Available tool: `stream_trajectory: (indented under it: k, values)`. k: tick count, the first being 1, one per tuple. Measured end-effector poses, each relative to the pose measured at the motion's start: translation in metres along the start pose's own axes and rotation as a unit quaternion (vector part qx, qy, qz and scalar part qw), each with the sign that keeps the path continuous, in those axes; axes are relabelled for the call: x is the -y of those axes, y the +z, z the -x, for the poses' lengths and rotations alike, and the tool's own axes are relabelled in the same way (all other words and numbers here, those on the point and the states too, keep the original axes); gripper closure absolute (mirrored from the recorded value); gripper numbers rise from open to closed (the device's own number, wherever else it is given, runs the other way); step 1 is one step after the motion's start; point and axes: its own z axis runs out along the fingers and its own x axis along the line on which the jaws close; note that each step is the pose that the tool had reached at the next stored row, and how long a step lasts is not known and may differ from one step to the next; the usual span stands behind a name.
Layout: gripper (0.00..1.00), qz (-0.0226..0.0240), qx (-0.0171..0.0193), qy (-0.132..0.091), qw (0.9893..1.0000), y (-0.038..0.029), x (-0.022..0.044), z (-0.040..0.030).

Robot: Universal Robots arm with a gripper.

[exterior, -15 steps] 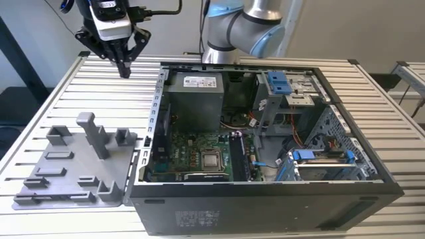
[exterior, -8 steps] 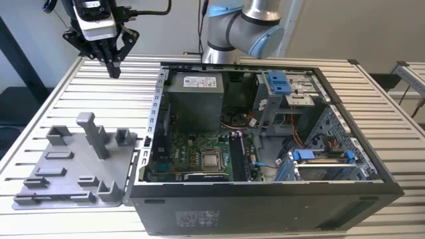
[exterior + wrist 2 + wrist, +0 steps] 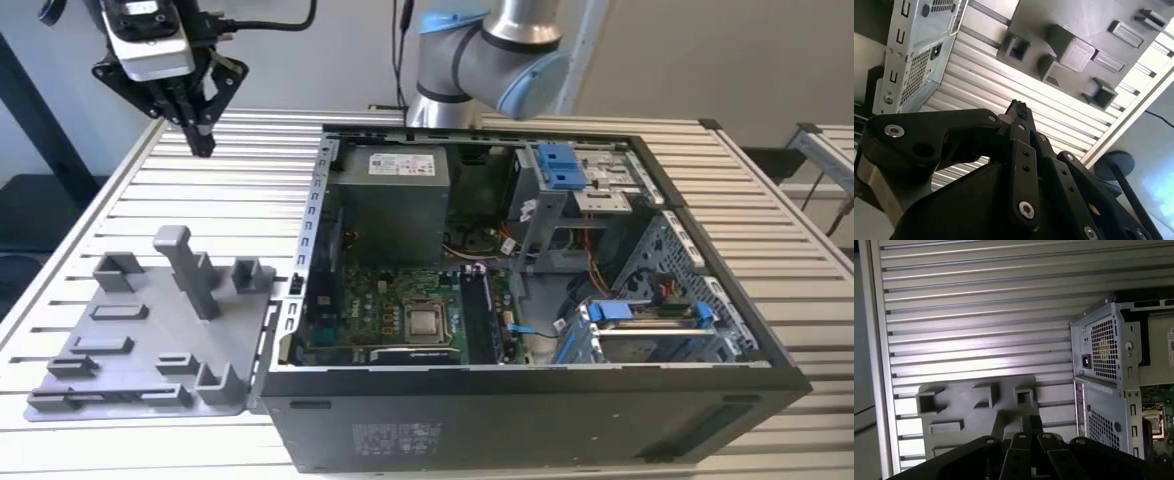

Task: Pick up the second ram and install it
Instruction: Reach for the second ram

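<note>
My gripper [image 3: 202, 148] hangs high above the slatted table at the exterior view's far left, fingers pointing down and shut with nothing between them. In the first wrist view the fingertips meet [image 3: 1017, 106] [image 3: 1030, 423] over the grey plastic tray's edge, in the second over bare slats. Inside the open computer case [image 3: 534, 405], a dark slim ram stick [image 3: 470, 315] stands edge-on in a motherboard slot beside the processor [image 3: 426, 321]. A second dark strip [image 3: 497, 318] stands next to it. I cannot tell which of the two is the second ram.
The grey tray [image 3: 134, 340] with upright blocks lies beside the case at the exterior view's left, below the gripper. Blue drive clips [image 3: 561, 165] and a power supply [image 3: 390, 195] sit in the case. The arm's base [image 3: 474, 60] stands behind it.
</note>
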Motion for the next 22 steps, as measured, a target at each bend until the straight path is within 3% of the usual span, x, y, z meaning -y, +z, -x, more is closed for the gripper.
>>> stream_trajectory:
  k: [11,17,22]
  values:
    - [0.89,0.0000,-0.0001,-0.002,1.0000,0.0005,0.0050,-0.0468]
    - [0.89,0.0001,-0.0003,-0.006,1.0000,0.0008,0.0071,-0.0659]
    - [0.89,0.0002,-0.0009,-0.016,0.9999,0.0014,0.0081,-0.0755]
